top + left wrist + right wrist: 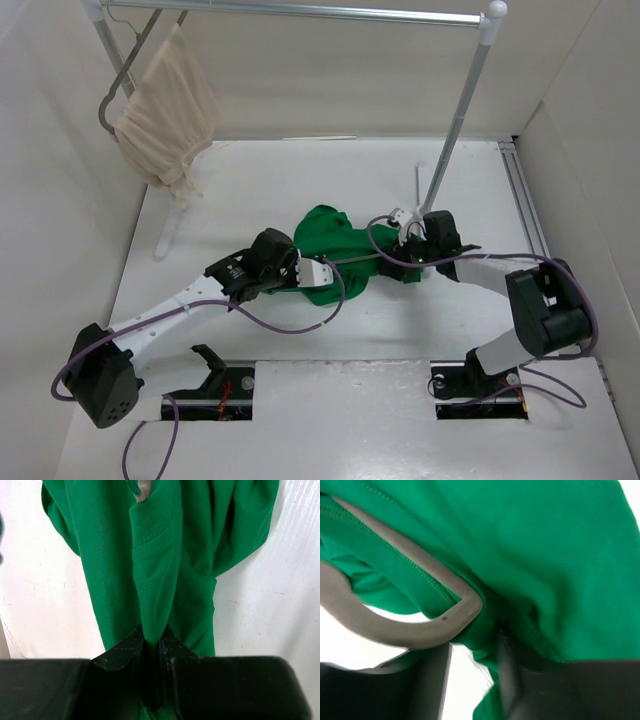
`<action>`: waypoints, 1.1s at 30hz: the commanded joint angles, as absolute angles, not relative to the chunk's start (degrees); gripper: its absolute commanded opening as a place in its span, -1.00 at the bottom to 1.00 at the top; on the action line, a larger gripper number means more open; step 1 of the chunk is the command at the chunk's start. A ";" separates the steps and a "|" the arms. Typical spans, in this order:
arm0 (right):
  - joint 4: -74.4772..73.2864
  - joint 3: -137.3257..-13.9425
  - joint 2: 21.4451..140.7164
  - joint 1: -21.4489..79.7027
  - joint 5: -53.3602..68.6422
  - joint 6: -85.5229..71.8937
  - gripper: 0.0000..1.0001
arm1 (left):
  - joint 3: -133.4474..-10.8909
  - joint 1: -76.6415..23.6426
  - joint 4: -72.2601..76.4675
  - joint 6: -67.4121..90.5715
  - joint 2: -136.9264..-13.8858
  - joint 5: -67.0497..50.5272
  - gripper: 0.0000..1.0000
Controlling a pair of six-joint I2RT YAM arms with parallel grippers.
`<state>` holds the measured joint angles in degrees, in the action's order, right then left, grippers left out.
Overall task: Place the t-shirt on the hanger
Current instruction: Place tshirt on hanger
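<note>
The green t-shirt (328,245) lies bunched in the middle of the table. The thin greyish-brown hanger (362,257) runs across it, partly inside the cloth. My left gripper (303,272) is at the shirt's left side, shut on a fold of the green cloth (150,595); its tips (151,639) pinch that fold. My right gripper (407,238) is at the shirt's right side. In the right wrist view the hanger's rounded end (455,615) sits just beyond the fingertips (435,672), with shirt cloth (545,570) behind it. The jaws stand apart, with white table showing between them.
A clothes rail (300,10) crosses the back, its right post (455,130) standing just behind my right gripper. A grey hanger with beige cloth (165,105) hangs at its left end. White walls close in the table left and right.
</note>
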<state>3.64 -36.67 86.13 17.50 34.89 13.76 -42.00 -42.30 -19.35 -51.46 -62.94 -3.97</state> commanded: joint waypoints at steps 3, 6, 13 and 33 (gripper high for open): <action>8.35 -37.71 87.10 17.85 33.49 12.39 -0.71 | -42.01 -42.36 -18.54 -50.63 -62.58 -3.60 -1.00; 7.48 -35.78 84.56 15.65 32.17 11.78 -1.00 | -42.54 -42.36 -20.56 -51.50 -62.58 -4.21 -1.00; -9.96 -41.30 74.10 16.43 25.60 18.44 -1.00 | -40.34 -42.89 -20.39 -52.82 -64.15 2.63 -1.00; -23.72 -56.42 70.22 20.93 38.07 32.25 -0.75 | -53.61 -46.05 -17.59 -50.36 -74.27 -10.63 -1.00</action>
<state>-23.05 -52.82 72.49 23.29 34.35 29.12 -51.27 -44.84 -20.05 -50.02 -74.04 -6.94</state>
